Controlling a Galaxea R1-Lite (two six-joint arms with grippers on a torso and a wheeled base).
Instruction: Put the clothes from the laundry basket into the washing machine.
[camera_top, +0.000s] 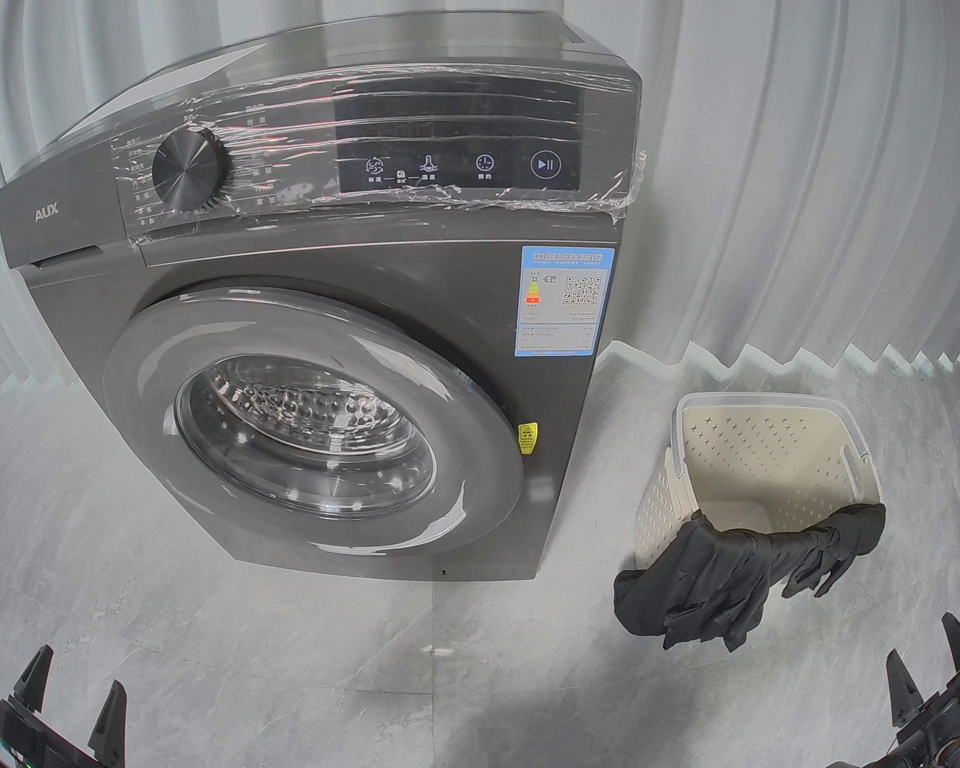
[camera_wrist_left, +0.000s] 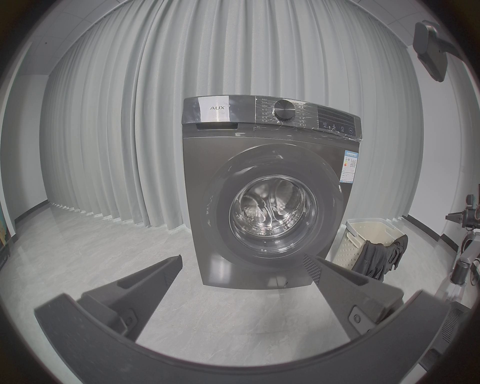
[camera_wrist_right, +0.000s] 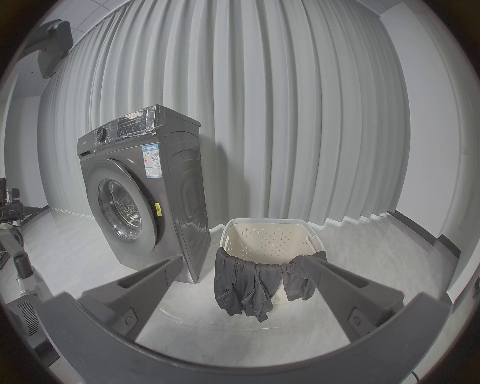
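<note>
Black crumpled garment (camera_top: 740, 580): draped over the near rim of the cream perforated plastic laundry basket (camera_top: 780, 440), most of it hanging down the outer wall, 1 end on the rim's right corner. The basket stands upright on the pale marbled tile floor (camera_top: 300, 640), near the right side of the dark grey front-loading washing machine (camera_top: 420, 290). The machine's round glass door (camera_top: 310, 430) is closed. White pleated curtain (camera_top: 800, 150) behind. Left gripper (camera_top: 72, 695) and right gripper (camera_top: 922, 650): low, well apart from both, fingers spread, holding nothing
</note>
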